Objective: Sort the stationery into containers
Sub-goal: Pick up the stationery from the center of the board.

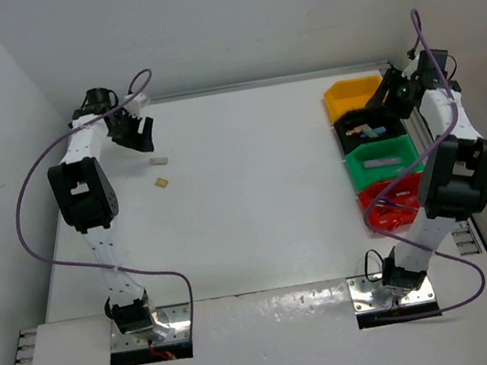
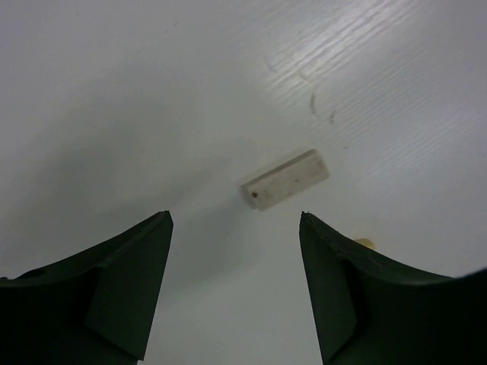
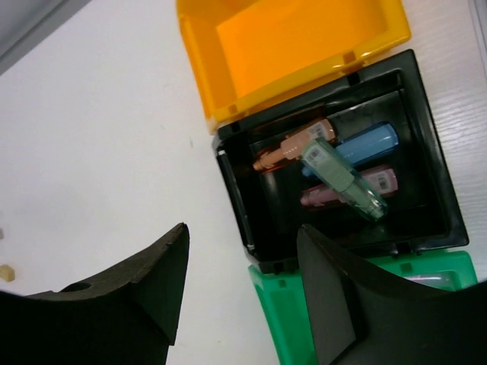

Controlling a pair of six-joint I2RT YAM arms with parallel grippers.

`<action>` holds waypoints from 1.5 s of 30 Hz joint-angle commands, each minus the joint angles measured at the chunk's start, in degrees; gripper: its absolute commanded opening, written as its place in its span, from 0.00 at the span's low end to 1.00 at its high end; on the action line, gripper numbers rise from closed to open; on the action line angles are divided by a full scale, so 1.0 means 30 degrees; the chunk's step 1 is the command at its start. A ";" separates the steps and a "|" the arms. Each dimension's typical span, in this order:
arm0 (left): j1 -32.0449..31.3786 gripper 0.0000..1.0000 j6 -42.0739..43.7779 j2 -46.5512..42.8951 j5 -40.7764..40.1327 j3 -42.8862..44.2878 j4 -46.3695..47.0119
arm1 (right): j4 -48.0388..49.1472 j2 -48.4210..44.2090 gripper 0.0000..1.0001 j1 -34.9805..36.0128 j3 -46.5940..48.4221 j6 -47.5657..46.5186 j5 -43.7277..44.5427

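A white eraser (image 2: 285,179) lies flat on the table just ahead of my left gripper (image 2: 236,217), which is open and empty above it. A small yellowish eraser (image 2: 365,242) peeks out beside the right finger. From above, the white eraser (image 1: 158,160) and the yellowish one (image 1: 162,182) lie below the left gripper (image 1: 138,134). My right gripper (image 3: 242,228) hangs open and empty over the back part of the black container (image 3: 234,198). That container holds orange (image 3: 293,146), blue (image 3: 369,143) and pink (image 3: 323,196) markers, with a green marker (image 3: 338,176) lying across them.
The containers stand in a column at the right: yellow (image 1: 350,94), black (image 1: 344,134), green (image 1: 359,166) and red (image 1: 368,198). The yellow container (image 3: 297,42) looks bare inside. The table's side rail runs just right of them. The walls stand close on both sides.
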 commanded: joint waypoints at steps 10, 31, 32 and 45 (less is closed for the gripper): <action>0.0768 0.69 0.7532 0.2122 0.6237 0.1380 -0.2571 | 0.0663 -0.2518 0.57 0.0487 -0.0682 0.0872 -0.1364; 0.0183 0.29 0.8704 0.0250 0.2638 -0.5414 0.1178 | 0.0604 -0.3045 0.55 0.2682 -0.0623 -0.0358 -0.2155; 0.0153 0.24 0.8735 -0.0071 0.2579 -0.5766 0.1236 | 0.0633 -0.3046 0.55 0.3149 -0.0623 -0.0358 -0.2155; -0.2949 0.00 -0.3913 -0.8354 0.7324 -1.0072 0.9433 | 0.2239 -0.2696 0.61 0.8221 -0.0009 0.2419 -0.4730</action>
